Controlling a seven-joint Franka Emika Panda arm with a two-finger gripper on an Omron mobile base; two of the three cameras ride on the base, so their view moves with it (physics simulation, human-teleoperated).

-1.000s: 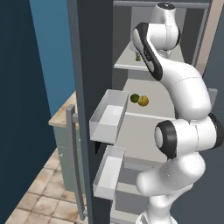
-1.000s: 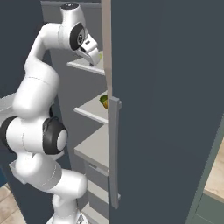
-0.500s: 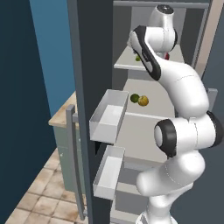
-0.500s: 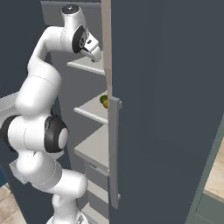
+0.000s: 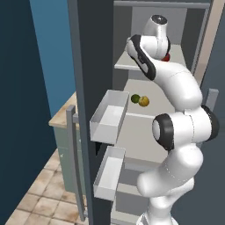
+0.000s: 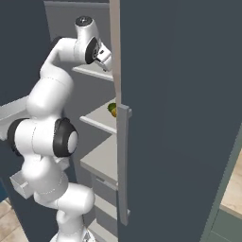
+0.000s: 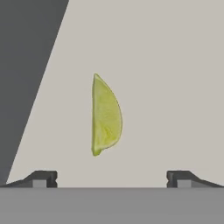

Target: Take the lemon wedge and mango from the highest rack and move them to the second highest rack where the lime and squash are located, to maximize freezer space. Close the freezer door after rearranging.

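Two small dark fingertips stand wide apart at the bottom of my hand view, so the hand (image 7: 112, 178) is open and holds nothing, with the tiny yellow-green pointed lemon wedge (image 7: 106, 115) lying between their lines on the flat pale grey slab of the highest rack (image 7: 175, 65).

Reading that view from left to right: a dark grey wall (image 7: 22, 65) closes the left side, then comes the bare shelf, then the wedge with its long axis running up and down the picture, its straight edge to the left and its curved back to the right, then bare shelf again.

I judge the step in hand to be the approach for picking the wedge. To do it well I want to bring the hand straight down along its present line, since the wedge sits a little left of centre and I would nudge that way first. The fingers close across the wedge's short width, which suits it; it is thin and may tip or slide, so I would close slowly.

In the left base view, the round dark green lime (image 5: 135, 98) and the small yellow-orange squash (image 5: 143, 101) lie touching on the second highest rack (image 5: 136, 115), and a sliver of the round red-orange mango (image 5: 166, 57) peeks past the arm.
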